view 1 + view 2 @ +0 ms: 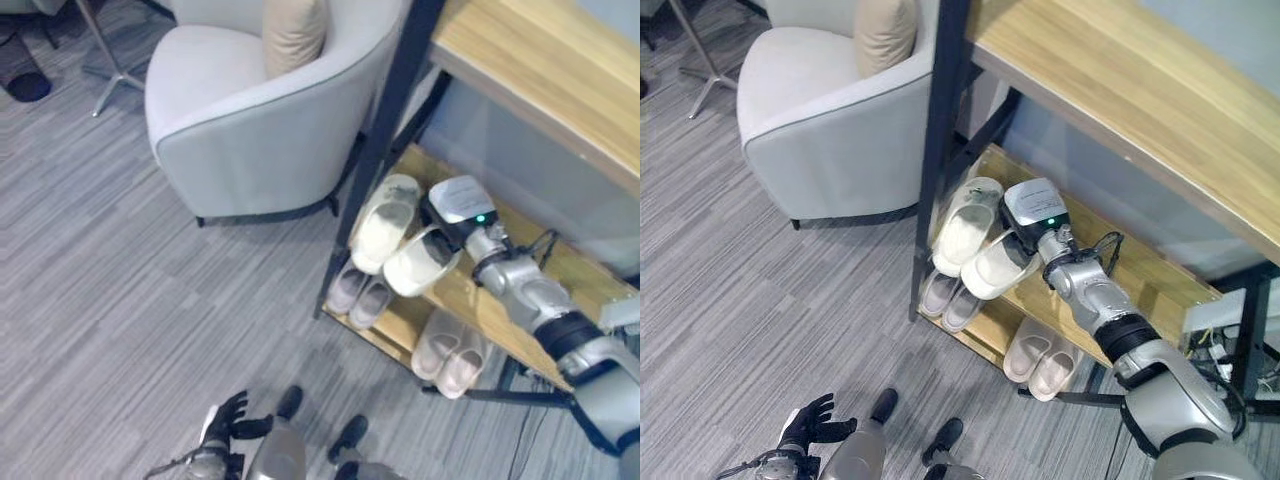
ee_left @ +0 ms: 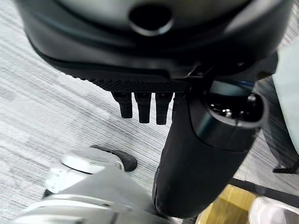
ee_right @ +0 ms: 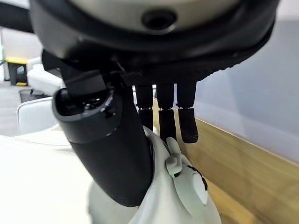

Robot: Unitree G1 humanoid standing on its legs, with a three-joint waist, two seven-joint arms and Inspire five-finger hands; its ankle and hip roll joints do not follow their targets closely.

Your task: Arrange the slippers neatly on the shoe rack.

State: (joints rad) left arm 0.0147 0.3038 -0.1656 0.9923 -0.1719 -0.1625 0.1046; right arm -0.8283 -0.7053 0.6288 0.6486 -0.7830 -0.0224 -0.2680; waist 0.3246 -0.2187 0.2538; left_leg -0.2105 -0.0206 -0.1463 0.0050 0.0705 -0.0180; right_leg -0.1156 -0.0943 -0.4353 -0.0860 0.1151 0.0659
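gripping a cream slipper (image 1: 418, 262) on the shoe rack (image 1: 560, 262), the right hand (image 3: 140, 154) pinches it; left hand (image 1: 810, 420) hangs relaxed, spread

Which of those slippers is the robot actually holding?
The cream slipper on the rack's upper shelf, nearest the front edge. The right hand grips it; its mate lies beside it untouched.

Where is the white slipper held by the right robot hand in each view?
Left eye view: white slipper right of centre, at the front edge of the wooden shelf.
Right eye view: near centre.
Right wrist view: held by the right robot hand.
Left wrist view: pale shape beside wood; cannot tell.
Landmark: the wooden shelf.
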